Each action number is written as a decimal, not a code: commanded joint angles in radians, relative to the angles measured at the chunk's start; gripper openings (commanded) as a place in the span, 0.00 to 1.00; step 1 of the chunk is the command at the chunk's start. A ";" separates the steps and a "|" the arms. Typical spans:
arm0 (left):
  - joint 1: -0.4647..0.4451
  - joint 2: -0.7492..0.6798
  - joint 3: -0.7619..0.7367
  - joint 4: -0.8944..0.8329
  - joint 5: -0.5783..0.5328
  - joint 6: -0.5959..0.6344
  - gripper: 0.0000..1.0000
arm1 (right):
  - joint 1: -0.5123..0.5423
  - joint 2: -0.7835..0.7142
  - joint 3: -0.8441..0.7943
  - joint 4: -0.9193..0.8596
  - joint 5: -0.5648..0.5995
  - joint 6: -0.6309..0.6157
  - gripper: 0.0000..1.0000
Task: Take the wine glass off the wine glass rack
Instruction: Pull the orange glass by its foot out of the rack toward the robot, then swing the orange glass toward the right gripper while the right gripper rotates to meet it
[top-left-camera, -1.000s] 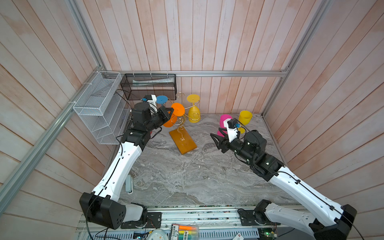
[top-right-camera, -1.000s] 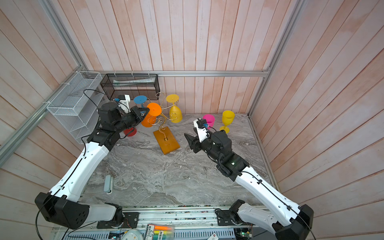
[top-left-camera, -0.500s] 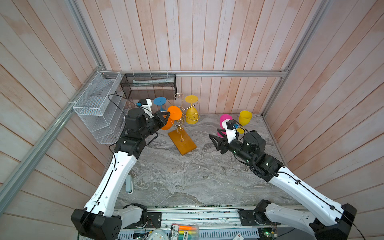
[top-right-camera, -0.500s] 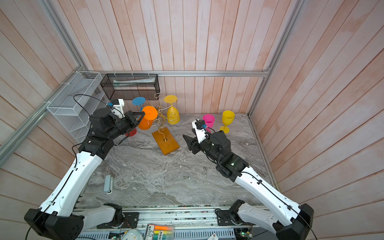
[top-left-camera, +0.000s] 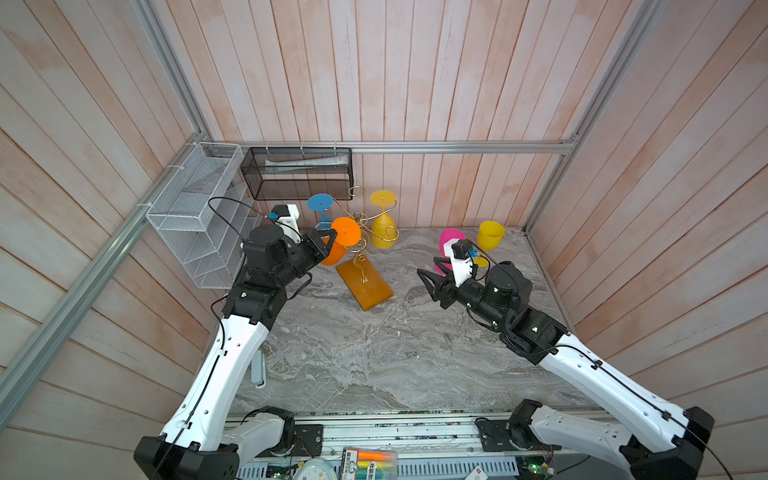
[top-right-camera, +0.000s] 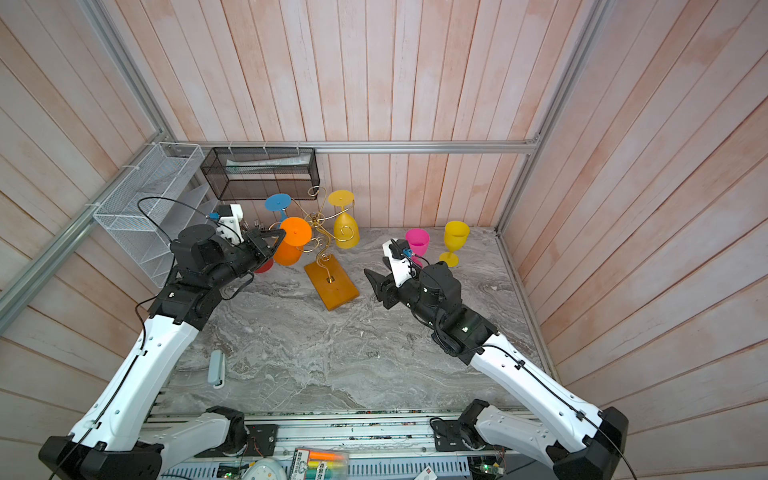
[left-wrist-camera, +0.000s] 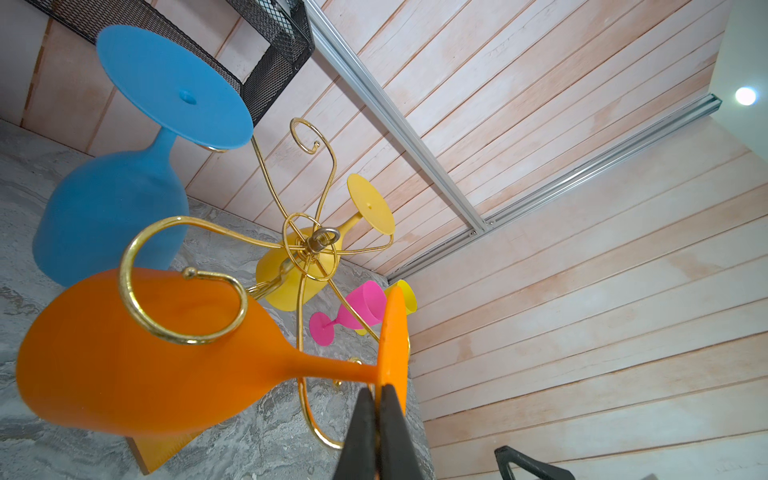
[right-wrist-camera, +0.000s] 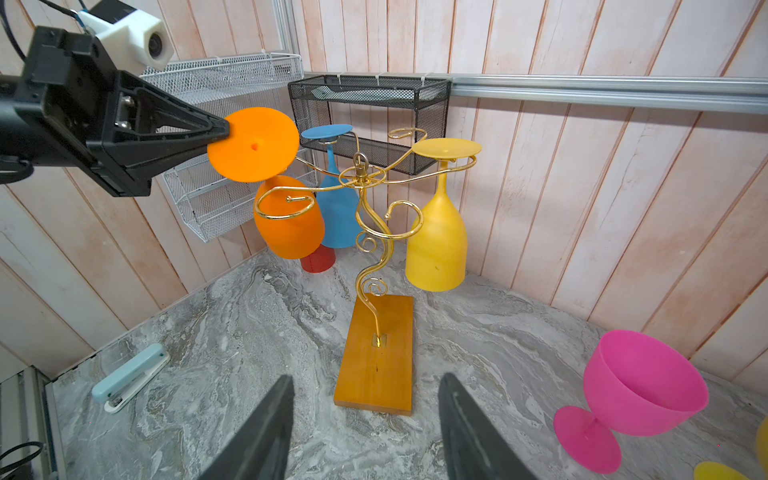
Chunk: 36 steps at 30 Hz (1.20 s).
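Here orange wine glass (right-wrist-camera: 286, 237) slants — foot uppermost, in left gripper (right-wrist-camera: 225, 126).

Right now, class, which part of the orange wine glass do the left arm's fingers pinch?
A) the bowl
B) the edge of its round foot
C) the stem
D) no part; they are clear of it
B: in the left wrist view the left gripper has its fingers shut on the orange wine glass at the edge of its flat foot, with stem and bowl untouched.
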 joint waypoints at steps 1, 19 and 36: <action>0.011 -0.036 -0.011 0.016 -0.014 0.006 0.00 | 0.010 -0.014 0.026 -0.006 0.015 0.013 0.57; 0.022 -0.188 -0.085 -0.104 0.051 0.026 0.00 | 0.019 -0.016 0.030 -0.043 0.007 0.064 0.56; -0.244 -0.319 -0.225 -0.104 0.328 0.164 0.00 | 0.018 -0.070 0.003 -0.287 0.183 0.461 0.53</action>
